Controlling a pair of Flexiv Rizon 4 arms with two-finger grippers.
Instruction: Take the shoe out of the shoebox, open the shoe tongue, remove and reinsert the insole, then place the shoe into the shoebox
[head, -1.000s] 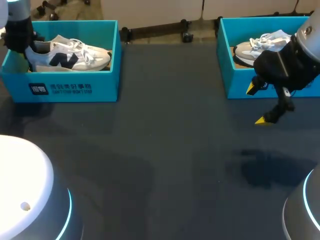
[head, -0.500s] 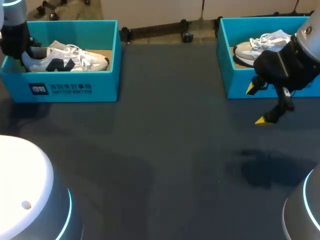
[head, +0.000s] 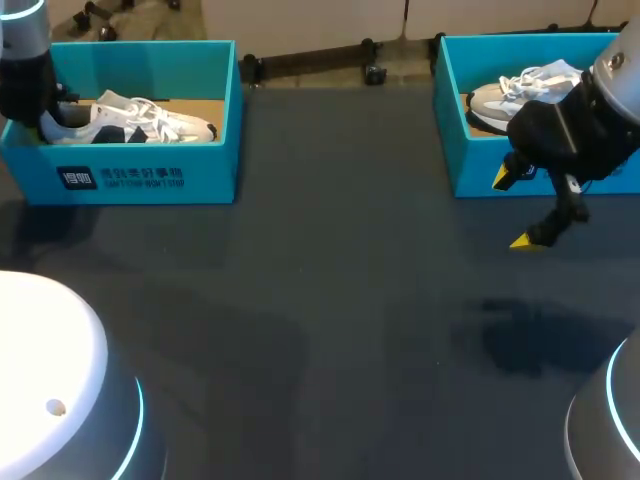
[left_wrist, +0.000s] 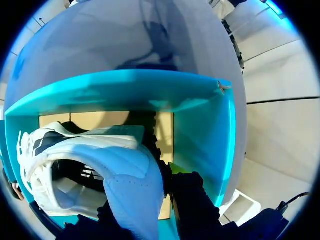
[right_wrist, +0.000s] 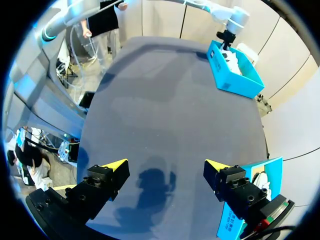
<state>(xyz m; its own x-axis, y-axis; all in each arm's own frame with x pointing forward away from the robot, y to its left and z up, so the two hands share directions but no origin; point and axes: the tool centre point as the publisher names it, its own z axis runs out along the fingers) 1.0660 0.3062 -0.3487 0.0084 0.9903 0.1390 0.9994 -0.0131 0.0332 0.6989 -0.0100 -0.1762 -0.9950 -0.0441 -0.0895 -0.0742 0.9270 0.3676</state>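
On one table (head: 330, 300) there are two shoeboxes, left shoebox (head: 140, 178) and right shoebox (head: 470, 170); two shoes, left shoe (head: 130, 118) and right shoe (head: 520, 88).

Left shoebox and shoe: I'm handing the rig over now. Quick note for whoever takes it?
Grippers: left gripper is shut on the heel of the shoe, inside the left shoebox. The right gripper is open and empty above the table, in front of the right shoebox, which holds a second shoe.
Done: the shoe came down into the box over the last second, so this is probably the final placing. Earlier steps can't be checked from here.
Left: release the shoe and withdraw the left arm.
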